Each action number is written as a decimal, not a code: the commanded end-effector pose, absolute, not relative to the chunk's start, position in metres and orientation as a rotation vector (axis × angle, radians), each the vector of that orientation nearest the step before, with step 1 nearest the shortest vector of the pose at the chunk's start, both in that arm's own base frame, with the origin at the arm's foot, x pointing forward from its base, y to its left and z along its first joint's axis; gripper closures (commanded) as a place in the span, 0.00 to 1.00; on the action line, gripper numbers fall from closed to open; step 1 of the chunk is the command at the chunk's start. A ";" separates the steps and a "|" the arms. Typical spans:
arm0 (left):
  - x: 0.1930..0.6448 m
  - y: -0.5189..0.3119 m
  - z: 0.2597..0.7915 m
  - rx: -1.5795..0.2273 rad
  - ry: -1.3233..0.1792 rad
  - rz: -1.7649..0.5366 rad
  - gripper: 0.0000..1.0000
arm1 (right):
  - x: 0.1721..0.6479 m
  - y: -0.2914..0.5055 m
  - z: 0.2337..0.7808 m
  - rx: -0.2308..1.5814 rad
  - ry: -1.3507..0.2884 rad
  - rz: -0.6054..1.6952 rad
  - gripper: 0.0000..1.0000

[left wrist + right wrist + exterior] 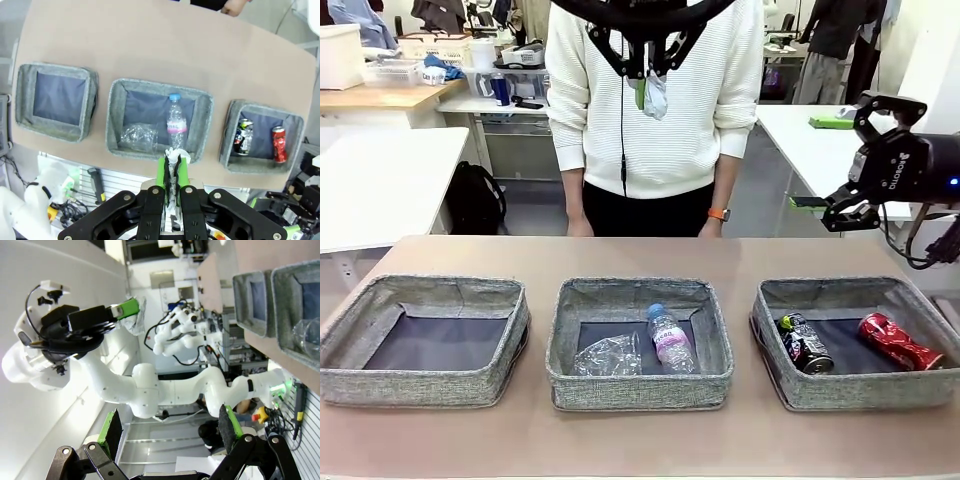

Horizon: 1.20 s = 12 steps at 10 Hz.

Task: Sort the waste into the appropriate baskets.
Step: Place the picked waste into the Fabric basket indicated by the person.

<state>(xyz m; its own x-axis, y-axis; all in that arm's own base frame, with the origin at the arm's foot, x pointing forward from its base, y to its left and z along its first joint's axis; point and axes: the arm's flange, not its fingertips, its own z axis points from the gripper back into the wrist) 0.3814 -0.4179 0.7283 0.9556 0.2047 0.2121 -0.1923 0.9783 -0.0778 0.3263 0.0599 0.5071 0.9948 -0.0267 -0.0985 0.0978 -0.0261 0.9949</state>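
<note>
Left gripper (171,167) raised high above the middle basket (638,380), pointing down, fingers clamped on white paper wad (173,156). Right gripper (865,160) held sideways off the desk (640,255), fingers apart.

A busy workshop room behind the brown table (620,255).
White worktables (380,185) stand left and right on a grey floor (530,215), a black backpack (475,198) leans by the left one, and cluttered shelves with white bins (340,55) line the back.
</note>
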 end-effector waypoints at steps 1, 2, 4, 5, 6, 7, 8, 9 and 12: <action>0.377 -0.413 0.727 -0.049 -0.230 0.207 0.91 | 0.328 0.062 0.510 1.622 0.048 -0.097 0.00; 0.377 -0.413 0.727 -0.049 -0.230 0.207 0.91 | 0.328 0.062 0.510 1.622 0.048 -0.097 0.00; 0.377 -0.413 0.727 -0.049 -0.230 0.207 0.91 | 0.328 0.062 0.510 1.622 0.048 -0.097 0.00; 0.377 -0.413 0.727 -0.049 -0.230 0.207 0.91 | 0.328 0.062 0.510 1.622 0.048 -0.097 0.00; 0.377 -0.413 0.727 -0.049 -0.230 0.207 0.91 | 0.328 0.062 0.510 1.622 0.048 -0.097 0.00; 0.377 -0.413 0.727 -0.049 -0.230 0.207 0.91 | 0.328 0.062 0.510 1.622 0.048 -0.097 0.00; 0.377 -0.413 0.727 -0.049 -0.230 0.207 0.91 | 0.328 0.062 0.510 1.622 0.048 -0.097 0.00; 0.377 -0.413 0.727 -0.049 -0.230 0.207 0.91 | 0.328 0.062 0.510 1.622 0.048 -0.097 0.00; 0.377 -0.413 0.727 -0.049 -0.230 0.207 0.91 | 0.328 0.062 0.510 1.622 0.048 -0.097 0.00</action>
